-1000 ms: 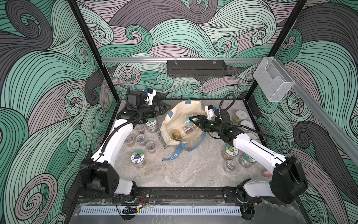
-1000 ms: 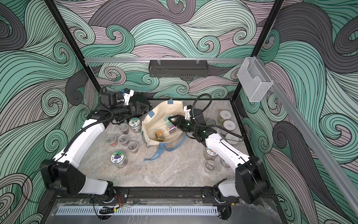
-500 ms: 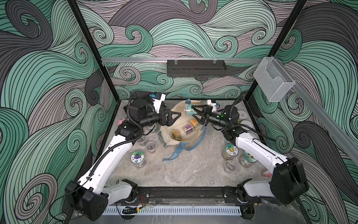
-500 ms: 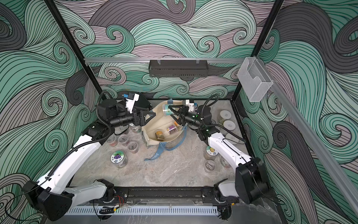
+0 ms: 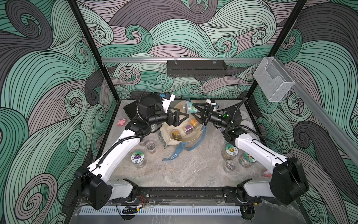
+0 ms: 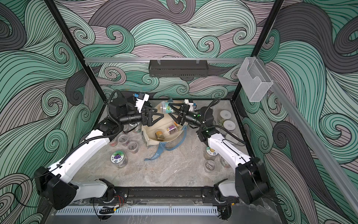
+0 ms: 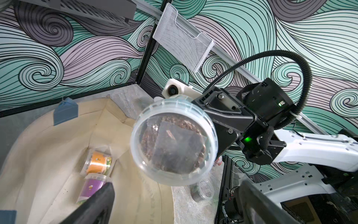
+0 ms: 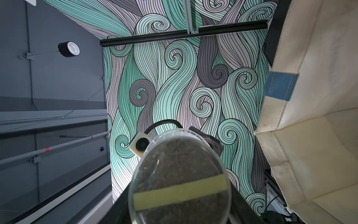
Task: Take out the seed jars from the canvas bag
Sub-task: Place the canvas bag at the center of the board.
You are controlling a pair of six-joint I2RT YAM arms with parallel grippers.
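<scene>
Seed jar (image 5: 190, 108) gripped tilted in right jaws over canvas bag (image 5: 186, 138); left jaws wide (close by), cd knock it loose.

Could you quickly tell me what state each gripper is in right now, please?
Left gripper: open, holding nothing.
Right gripper: closed on a green-labelled seed jar, held over the canvas bag.

The only legible lettering is the white capitals "ORRIS" on the blue-grey strap (image 5: 173, 156) of the canvas bag (image 5: 190, 138), seen in both top views, while the print on the orange and purple labels of the seed jars (image 7: 97, 162) inside it is too small to read.
</scene>
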